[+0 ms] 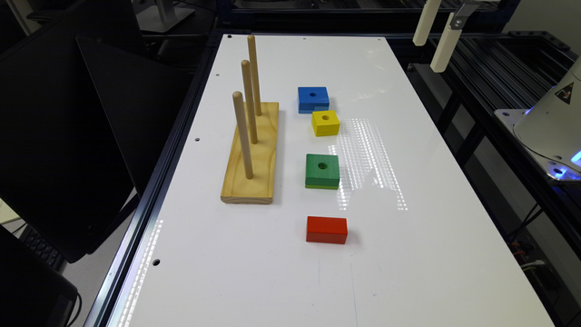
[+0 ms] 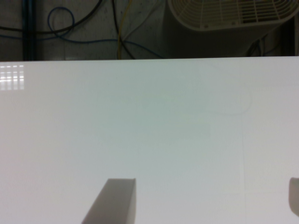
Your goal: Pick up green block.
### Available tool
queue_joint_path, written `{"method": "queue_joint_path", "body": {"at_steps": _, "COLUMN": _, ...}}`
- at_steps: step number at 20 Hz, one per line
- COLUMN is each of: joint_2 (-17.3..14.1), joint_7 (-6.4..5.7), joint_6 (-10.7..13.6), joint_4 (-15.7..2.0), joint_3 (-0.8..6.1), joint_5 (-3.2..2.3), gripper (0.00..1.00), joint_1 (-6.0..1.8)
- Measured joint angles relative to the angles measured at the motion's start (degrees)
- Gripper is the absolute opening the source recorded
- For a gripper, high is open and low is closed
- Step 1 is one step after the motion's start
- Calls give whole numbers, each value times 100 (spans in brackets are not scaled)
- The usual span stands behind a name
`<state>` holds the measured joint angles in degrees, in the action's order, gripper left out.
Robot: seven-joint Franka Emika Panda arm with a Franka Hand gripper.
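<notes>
Presently: green block [image 1: 322, 170] lying untouched on the surface [image 1: 408, 254], yellow block [image 1: 325, 122] at its 12 o'clock. Jaws standing spread over bare surface; approach, grasp and lift all remaining.

No readable text, brand name or number appears in either view. One sign is present: a diamond-shaped warning label [image 1: 564, 92] with a dark border and a small symbol, affixed to the white rounded robot base housing [image 1: 551, 125] at the exterior view's right. Its symbol cannot be resolved.
</notes>
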<state>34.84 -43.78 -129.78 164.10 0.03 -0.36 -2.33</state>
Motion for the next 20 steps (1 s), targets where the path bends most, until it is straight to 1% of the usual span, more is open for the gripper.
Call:
{"method": "queue_joint_path", "body": {"at_steps": 4, "joint_2": 2, "joint_7": 0, "joint_6": -8, "joint_4": -4, "joint_3": 1, "joint_5": 1, "gripper": 100, "joint_1": 1}}
{"method": "queue_joint_path", "body": {"at_steps": 7, "joint_2": 2, "joint_7": -1, "joint_6": -31, "joint_4": -36, "joint_3": 15, "joint_5": 6, "gripper": 100, "joint_1": 7}}
{"method": "queue_joint_path", "body": {"at_steps": 10, "joint_2": -8, "joint_7": -10, "joint_6": -74, "joint_4": -71, "joint_3": 23, "joint_5": 12, "gripper": 100, "joint_1": 28}}
{"method": "queue_joint_path", "body": {"at_steps": 12, "joint_2": -49, "joint_7": -15, "joint_6": -144, "joint_4": -113, "joint_3": 35, "joint_5": 23, "gripper": 100, "joint_1": 40}}
{"method": "queue_joint_path", "body": {"at_steps": 14, "joint_2": -122, "joint_7": -27, "joint_6": -226, "joint_4": -164, "joint_3": 54, "joint_5": 45, "gripper": 100, "joint_1": 59}}
{"method": "queue_joint_path", "body": {"at_steps": 15, "joint_2": -277, "joint_7": -68, "joint_6": -338, "joint_4": -263, "joint_3": 98, "joint_5": 81, "gripper": 100, "joint_1": 98}}
{"method": "queue_joint_path", "body": {"at_steps": 17, "joint_2": -550, "joint_7": -143, "joint_6": -490, "joint_4": -438, "joint_3": 166, "joint_5": 114, "gripper": 100, "joint_1": 149}}
{"method": "queue_joint_path", "body": {"at_steps": 18, "joint_2": -722, "joint_7": -190, "joint_6": -558, "joint_4": -557, "joint_3": 202, "joint_5": 123, "gripper": 100, "joint_1": 174}}
{"method": "queue_joint_path", "body": {"at_steps": 20, "joint_2": -1034, "joint_7": -265, "joint_6": -643, "joint_4": -780, "joint_3": 261, "joint_5": 124, "gripper": 100, "joint_1": 197}}
